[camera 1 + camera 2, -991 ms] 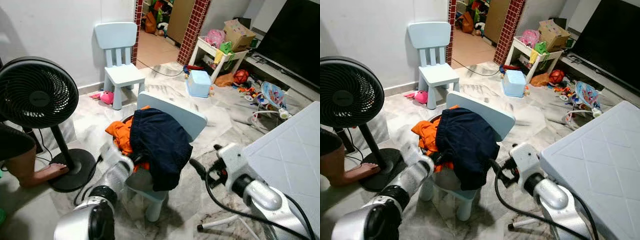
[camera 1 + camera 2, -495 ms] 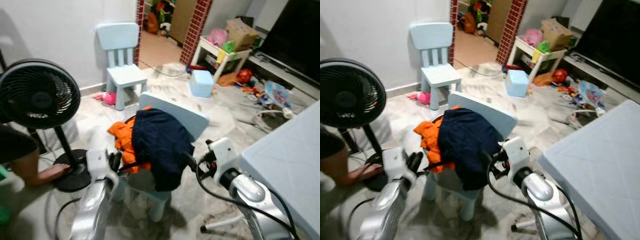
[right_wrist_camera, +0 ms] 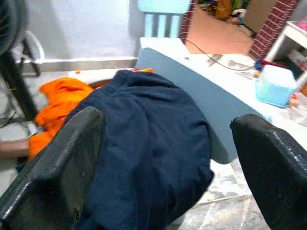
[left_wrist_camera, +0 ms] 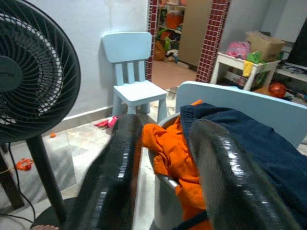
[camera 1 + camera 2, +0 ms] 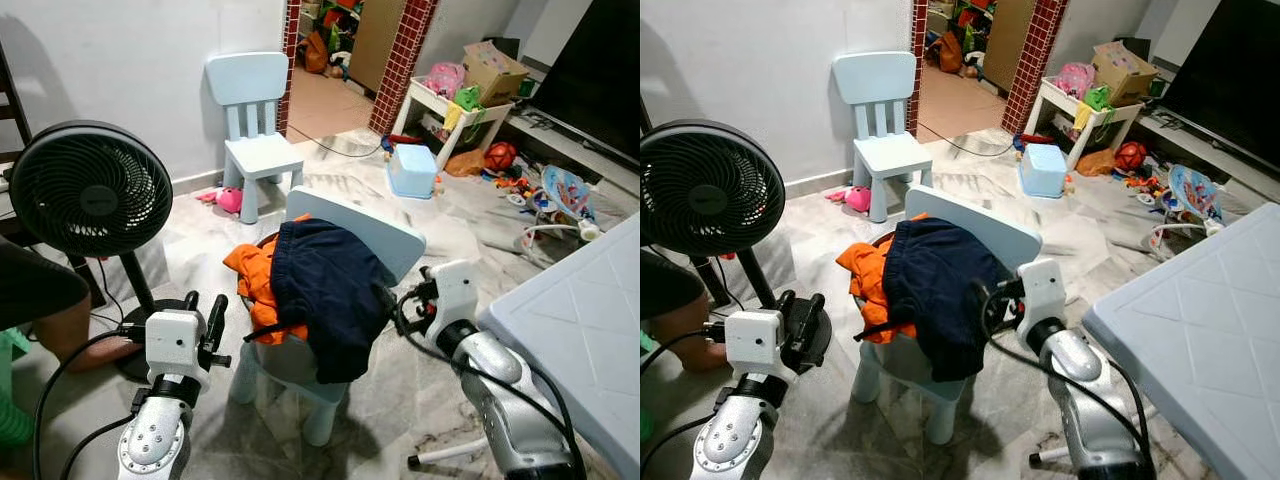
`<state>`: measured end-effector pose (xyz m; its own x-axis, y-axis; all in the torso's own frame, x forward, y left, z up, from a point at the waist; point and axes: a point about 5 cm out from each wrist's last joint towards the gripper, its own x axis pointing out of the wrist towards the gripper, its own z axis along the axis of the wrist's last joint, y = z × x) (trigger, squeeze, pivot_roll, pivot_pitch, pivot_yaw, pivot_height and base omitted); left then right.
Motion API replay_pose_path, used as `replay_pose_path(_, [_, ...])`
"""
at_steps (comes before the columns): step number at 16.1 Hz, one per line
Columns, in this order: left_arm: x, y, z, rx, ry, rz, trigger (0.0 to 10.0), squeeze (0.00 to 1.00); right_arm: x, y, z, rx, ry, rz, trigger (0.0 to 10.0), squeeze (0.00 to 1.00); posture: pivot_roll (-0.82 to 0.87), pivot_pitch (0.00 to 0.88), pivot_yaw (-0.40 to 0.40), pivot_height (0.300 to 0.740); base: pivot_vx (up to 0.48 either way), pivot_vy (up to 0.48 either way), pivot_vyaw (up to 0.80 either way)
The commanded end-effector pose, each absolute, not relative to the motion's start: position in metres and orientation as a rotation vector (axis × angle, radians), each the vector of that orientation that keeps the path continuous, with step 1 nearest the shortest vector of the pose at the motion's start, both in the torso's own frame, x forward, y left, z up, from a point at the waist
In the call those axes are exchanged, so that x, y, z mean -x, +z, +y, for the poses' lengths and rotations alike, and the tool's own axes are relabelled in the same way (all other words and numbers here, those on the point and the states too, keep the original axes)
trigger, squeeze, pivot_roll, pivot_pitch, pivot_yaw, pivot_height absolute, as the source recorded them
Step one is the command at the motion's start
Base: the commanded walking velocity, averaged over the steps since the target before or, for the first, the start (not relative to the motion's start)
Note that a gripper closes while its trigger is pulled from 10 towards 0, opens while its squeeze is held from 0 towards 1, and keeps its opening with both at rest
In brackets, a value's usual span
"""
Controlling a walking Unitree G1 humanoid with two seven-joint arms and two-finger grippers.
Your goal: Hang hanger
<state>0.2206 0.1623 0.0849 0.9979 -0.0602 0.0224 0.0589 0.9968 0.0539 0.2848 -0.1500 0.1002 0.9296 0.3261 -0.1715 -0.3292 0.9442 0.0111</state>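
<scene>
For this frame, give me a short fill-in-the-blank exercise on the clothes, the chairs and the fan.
1. The navy garment is draped over a bin on a light blue ____.
2. Beside it on the bin lies a crumpled garment coloured ____.
3. The black standing fan is on the robot's ____ side.
4. The second small chair stands against the ____.

Missing words: chair; orange; left; wall
</scene>
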Motion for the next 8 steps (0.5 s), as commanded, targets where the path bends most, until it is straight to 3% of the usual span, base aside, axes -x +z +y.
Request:
replay_pose_path(1, [-0.219, 0.086, 0.163, -0.067, -0.039, -0.035, 10.0, 1.0, -0.288, 0.102, -0.16, -0.002, 0.287, 0.163, 10.0, 0.0, -0.04, 0.0, -0.136, 0.74, 0.0, 0.0, 0.0])
replay_pose_path(5, [-0.211, 0.079, 0.17, -0.096, -0.016, -0.005, 10.0, 1.0, -0.29, 0.101, -0.173, -0.044, 0.224, 0.165, 10.0, 0.0, -0.03, 0.0, -0.134, 0.74, 0.0, 0.0, 0.0])
replay_pose_path(8, [-0.21, 0.082, 0.171, -0.16, -0.02, -0.042, 10.0, 1.0, -0.291, 0.112, -0.176, -0.148, 0.211, 0.062, 10.0, 0.0, -0.02, 0.0, -0.131, 0.74, 0.0, 0.0, 0.0])
